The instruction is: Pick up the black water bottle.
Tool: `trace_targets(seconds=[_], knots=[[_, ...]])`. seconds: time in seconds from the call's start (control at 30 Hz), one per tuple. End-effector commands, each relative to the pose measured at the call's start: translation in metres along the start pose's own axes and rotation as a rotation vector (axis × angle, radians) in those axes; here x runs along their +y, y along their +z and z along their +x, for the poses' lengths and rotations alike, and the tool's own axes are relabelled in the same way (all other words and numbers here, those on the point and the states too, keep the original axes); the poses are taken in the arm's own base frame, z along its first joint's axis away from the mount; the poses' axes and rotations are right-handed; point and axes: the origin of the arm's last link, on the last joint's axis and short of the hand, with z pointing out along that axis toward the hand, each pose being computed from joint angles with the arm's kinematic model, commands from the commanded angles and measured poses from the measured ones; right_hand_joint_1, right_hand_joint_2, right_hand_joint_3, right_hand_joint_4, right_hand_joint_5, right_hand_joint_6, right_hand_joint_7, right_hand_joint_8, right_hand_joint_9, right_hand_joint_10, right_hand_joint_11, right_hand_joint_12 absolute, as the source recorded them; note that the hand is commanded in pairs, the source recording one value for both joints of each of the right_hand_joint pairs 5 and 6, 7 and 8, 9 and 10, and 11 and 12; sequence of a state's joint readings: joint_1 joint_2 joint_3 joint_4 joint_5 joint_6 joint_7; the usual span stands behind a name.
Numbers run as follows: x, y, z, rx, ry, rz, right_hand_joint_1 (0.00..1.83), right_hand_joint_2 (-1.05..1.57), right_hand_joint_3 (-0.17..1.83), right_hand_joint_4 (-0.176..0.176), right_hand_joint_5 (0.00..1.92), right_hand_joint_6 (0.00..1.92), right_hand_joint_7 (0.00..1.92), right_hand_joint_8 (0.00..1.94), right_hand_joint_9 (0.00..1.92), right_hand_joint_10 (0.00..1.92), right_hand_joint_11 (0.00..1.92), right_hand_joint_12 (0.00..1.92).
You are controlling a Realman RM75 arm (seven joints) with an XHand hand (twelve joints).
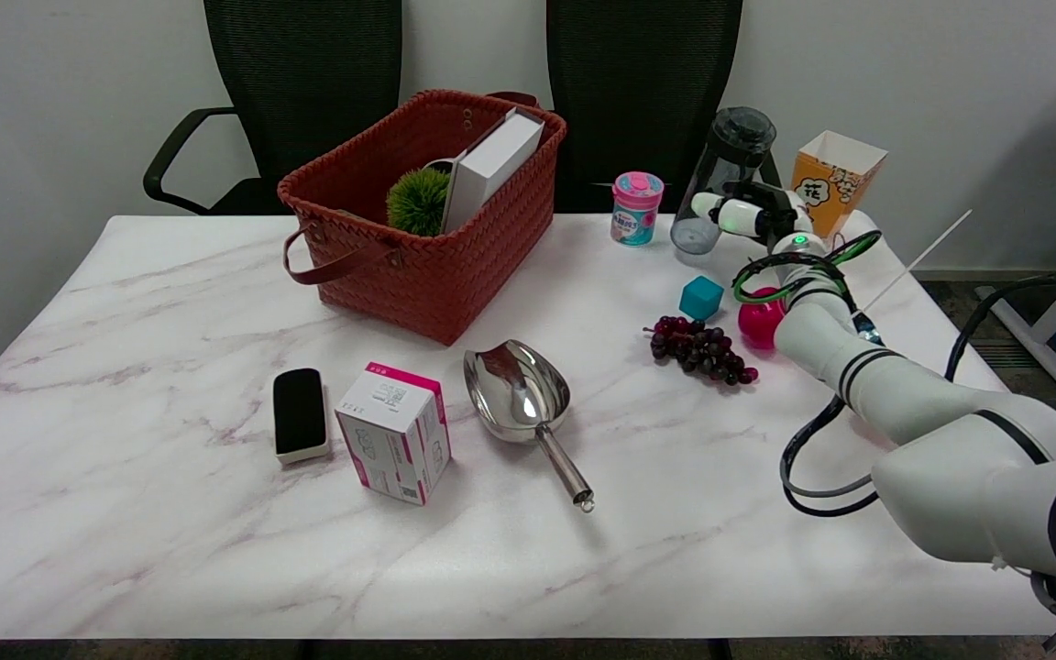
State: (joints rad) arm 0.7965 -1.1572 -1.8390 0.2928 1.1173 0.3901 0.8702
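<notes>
The bottle [720, 179] leans to the right on the bench [170, 513] behind the teal cube [701, 297], right of the pink jar [636, 208]; the right hand [748, 215] wraps its fingers [709, 203] around the bottle's lower body; popcorn box [833, 180] just right.

The white marbled worktop [125, 513] carries a red woven basket [441, 266] at the far middle. Near it lie a metal scoop [523, 399], a pink-white box [395, 431] and a black eraser [299, 412]. On the right are purple grapes [700, 350], a teal cube [701, 297], a small pink-lidded tub [636, 209], a popcorn box [832, 180] and the black water bottle [720, 174].
</notes>
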Motion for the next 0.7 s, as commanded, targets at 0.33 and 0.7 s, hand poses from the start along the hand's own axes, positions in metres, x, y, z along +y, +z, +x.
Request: trace_targets(seconds=[0.33,0.7], knots=[[-0.049,-0.002,-0.001,-0.050,0.025,0.164,1.15,0.99,0.59,0.000,0.85,0.85,0.91,0.91,0.64,0.64,0.63,0.63],[-0.088,-0.004,-0.007,-0.084,0.041,0.268,1.16,1.01,0.60,0.000,0.84,0.84,0.93,0.93,0.67,0.67,0.66,0.66]])
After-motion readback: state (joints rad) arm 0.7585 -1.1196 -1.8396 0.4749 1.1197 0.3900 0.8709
